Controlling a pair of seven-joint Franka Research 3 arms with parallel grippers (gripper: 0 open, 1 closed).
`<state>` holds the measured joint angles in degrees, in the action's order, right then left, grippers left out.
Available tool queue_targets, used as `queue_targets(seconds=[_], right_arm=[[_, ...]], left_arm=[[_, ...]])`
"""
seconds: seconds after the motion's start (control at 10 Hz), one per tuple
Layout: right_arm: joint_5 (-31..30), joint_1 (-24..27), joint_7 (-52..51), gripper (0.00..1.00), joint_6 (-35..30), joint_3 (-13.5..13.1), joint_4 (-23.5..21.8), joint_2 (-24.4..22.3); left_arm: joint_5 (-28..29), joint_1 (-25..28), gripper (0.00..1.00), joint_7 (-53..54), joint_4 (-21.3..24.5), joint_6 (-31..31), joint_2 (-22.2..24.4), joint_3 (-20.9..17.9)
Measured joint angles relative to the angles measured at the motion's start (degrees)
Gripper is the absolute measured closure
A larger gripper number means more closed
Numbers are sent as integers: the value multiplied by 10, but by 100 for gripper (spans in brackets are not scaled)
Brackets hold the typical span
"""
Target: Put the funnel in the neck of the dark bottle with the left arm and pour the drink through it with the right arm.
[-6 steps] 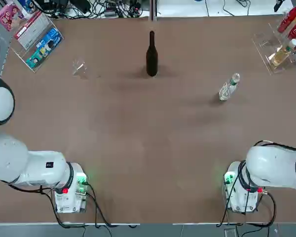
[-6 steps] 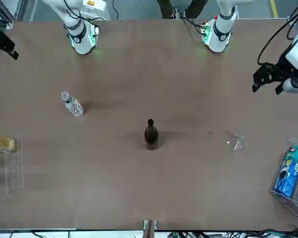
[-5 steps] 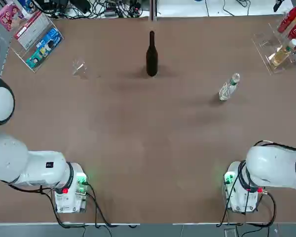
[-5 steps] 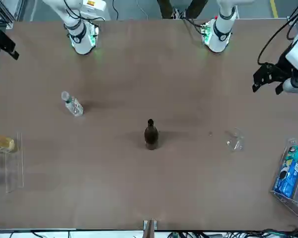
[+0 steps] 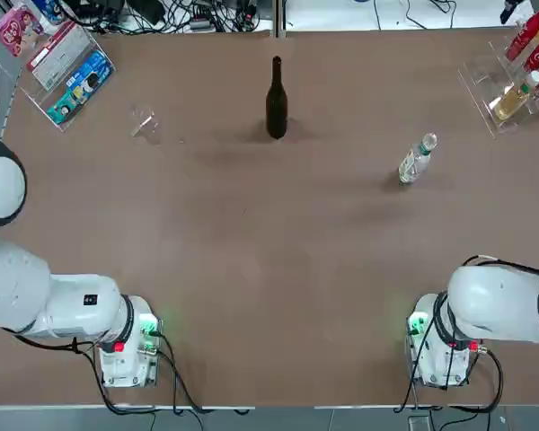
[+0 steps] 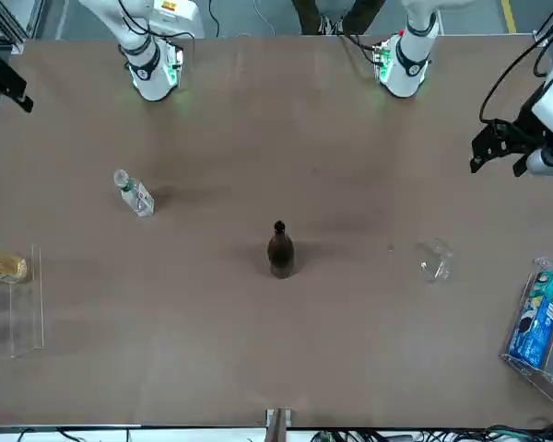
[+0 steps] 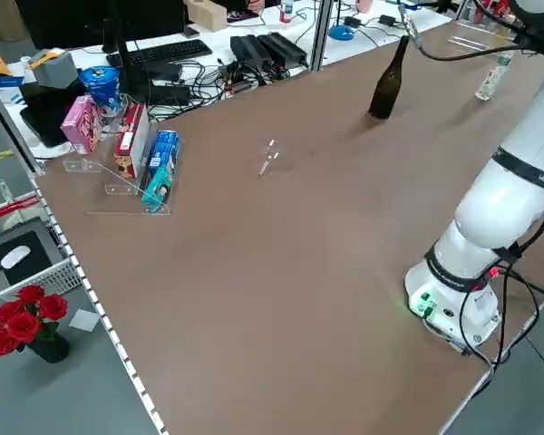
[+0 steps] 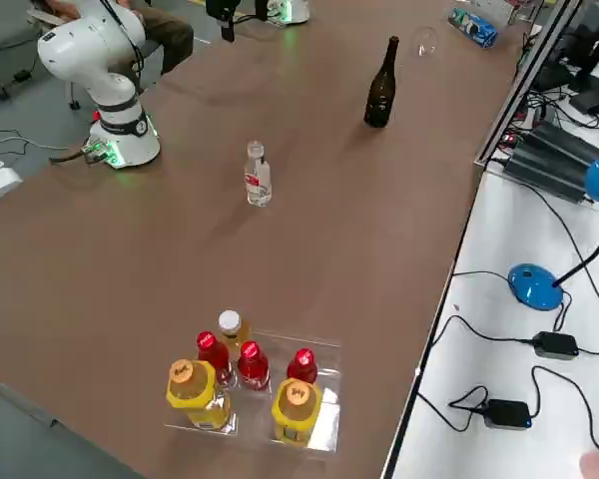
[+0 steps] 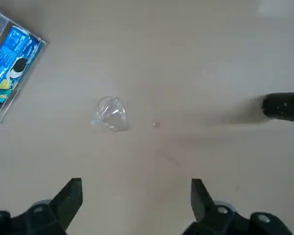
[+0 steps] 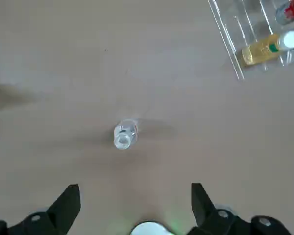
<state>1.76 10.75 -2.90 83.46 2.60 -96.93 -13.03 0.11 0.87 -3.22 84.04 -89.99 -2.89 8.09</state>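
The clear funnel (image 5: 144,123) lies on the brown table at the far left, also seen in the left wrist view (image 9: 111,113). At the far middle stands the dark bottle (image 5: 276,103), upright and uncapped (image 6: 279,250). The drink (image 5: 417,159), a small clear bottle with no cap, stands upright to the right (image 10: 124,136). My left gripper (image 9: 134,188) hovers high above the table short of the funnel, open and empty (image 6: 498,147). My right gripper (image 10: 134,193) hangs high over the table short of the drink, open and empty.
A clear rack (image 5: 512,81) with yellowish and red bottles sits at the far right corner. A clear stand of snack boxes (image 5: 67,67) sits at the far left corner. Cables run along the far edge. Both arm bases stand at the near edge.
The left arm has shifted very slightly. The funnel, the dark bottle and the drink have not moved.
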Motion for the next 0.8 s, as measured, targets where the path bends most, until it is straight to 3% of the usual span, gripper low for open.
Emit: queue_targets(seconds=[0.3,0.5,0.8], right_arm=[[1,0,-24,0,1,-14,-6,-1],[1,0,-27,0,-5,-14,-6,-2],[1,0,-31,0,-10,-14,-6,-2]], left_arm=[[66,8,2,0,25,-14,-44,-1],[119,11,1,-10,104,-96,-63,-1],[127,34,1,-45,206,-234,-80,-2]])
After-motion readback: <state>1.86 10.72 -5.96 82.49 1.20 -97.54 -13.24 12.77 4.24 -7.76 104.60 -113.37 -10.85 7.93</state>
